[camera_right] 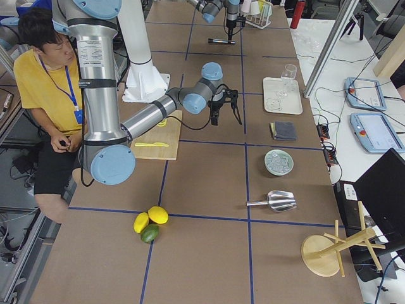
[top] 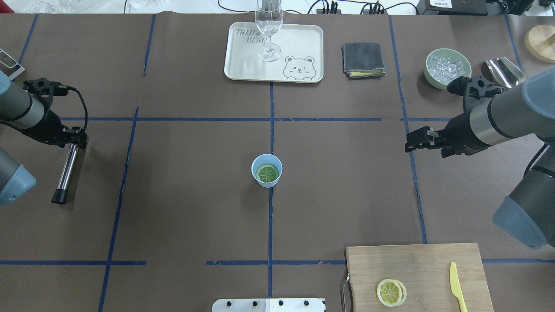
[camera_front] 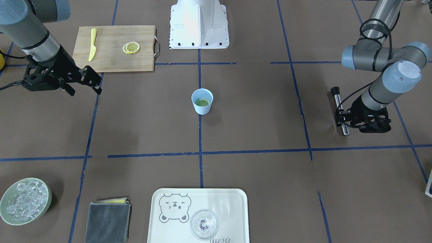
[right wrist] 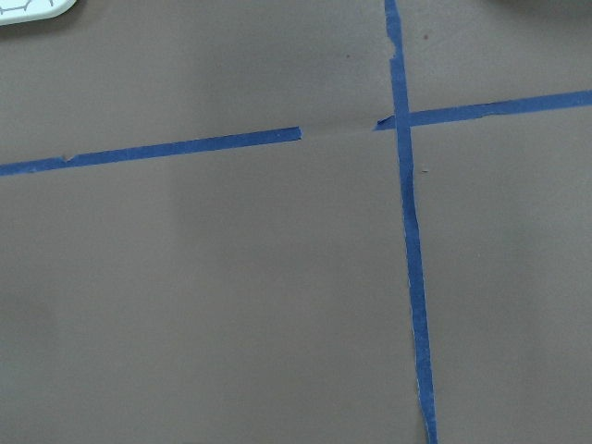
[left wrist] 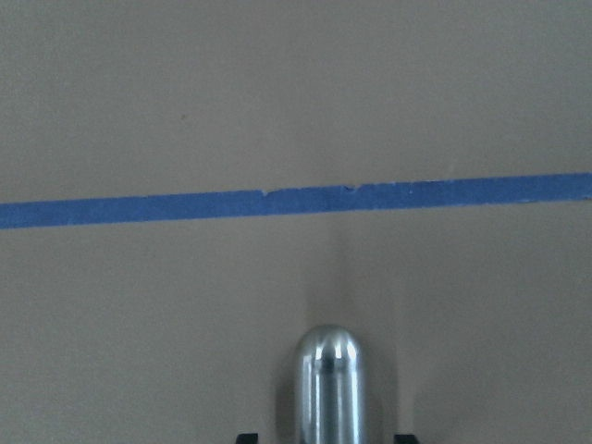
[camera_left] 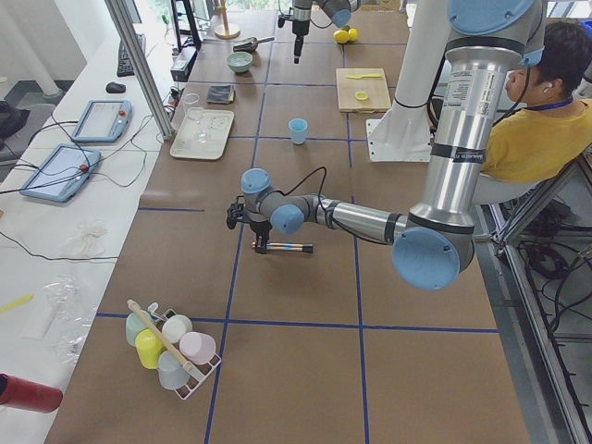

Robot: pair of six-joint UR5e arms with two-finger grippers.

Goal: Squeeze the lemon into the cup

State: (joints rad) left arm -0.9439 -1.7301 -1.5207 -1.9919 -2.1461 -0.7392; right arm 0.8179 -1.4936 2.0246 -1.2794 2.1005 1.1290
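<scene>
Citrus slices (top: pixel 391 292) come to three that can be counted. Two overlap on the single wooden cutting board (top: pixel 416 264) at the near edge of the table (top: pixel 173 195), on the robot's right, with one yellow plastic knife (top: pixel 454 284) lying apart from them on the same board. The third slice (top: pixel 267 173) lies flat inside the one light-blue cup (top: pixel 265 183), looking greenish down there. The cup stands upright at the middle of the table, on a blue tape line and well apart from both arms. Level with it on the robot's left, the left tool (top: pixel 74 139) is opening around one end of a single steel rod (top: pixel 66 173) with a black tip. The rod is level, and whether it touches the table cannot be told. A little farther out on the robot's right, the right tool (top: pixel 417 140) hangs above bare table with its fingers spread and nothing between them. Along the far edge sits one cream tray (top: pixel 247 60) printed with a bear, with one clear stemmed glass (top: pixel 269 21) standing upright on it. Next to the tray lies one folded grey cloth (top: pixel 363 58). Beyond the cloth is one pale-green bowl (top: pixel 429 78) of ice, and a single metal scoop (top: pixel 503 71) lies just beside it. At the table's right-hand end sit three whole citrus fruits (camera_right: pixel 150 223), two yellow and one green.
</scene>
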